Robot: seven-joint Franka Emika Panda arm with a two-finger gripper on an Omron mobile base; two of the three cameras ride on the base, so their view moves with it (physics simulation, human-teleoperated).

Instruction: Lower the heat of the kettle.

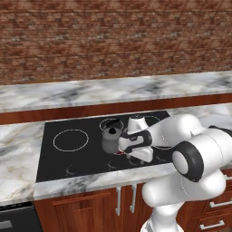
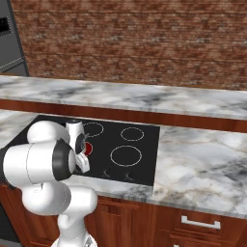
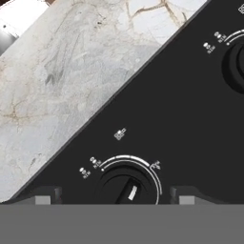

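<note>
1. Black cooktop (image 1: 86,156) set into a marble counter (image 1: 18,167); brick wall (image 1: 113,36) behind, with a raised marble ledge (image 1: 90,93) in front of it.
2. Kettle (image 1: 111,136) stands on a burner toward the middle of the cooktop, dark arched handle up. A red glow (image 2: 88,147) shows at the burner in the right base view, beside the arm's wrist.
3. Empty ring burner (image 1: 70,139) to the kettle's left; others (image 2: 126,156) lie on the far side in the right base view.
4. Wood cabinet doors (image 1: 90,208) and drawers (image 2: 202,226) below the counter.
5. The arm reaches forward and bends down; the wrist sits just beside the kettle, partly hiding its right side.
6. Hand view: gripper (image 3: 114,199) points down at a control knob (image 3: 126,188) with a white pointer, near the cooktop's front edge. Second knob (image 3: 236,64) well apart.
7. Fingertips (image 3: 45,196) spread wide, one either side of the knob, gripping nothing.
</note>
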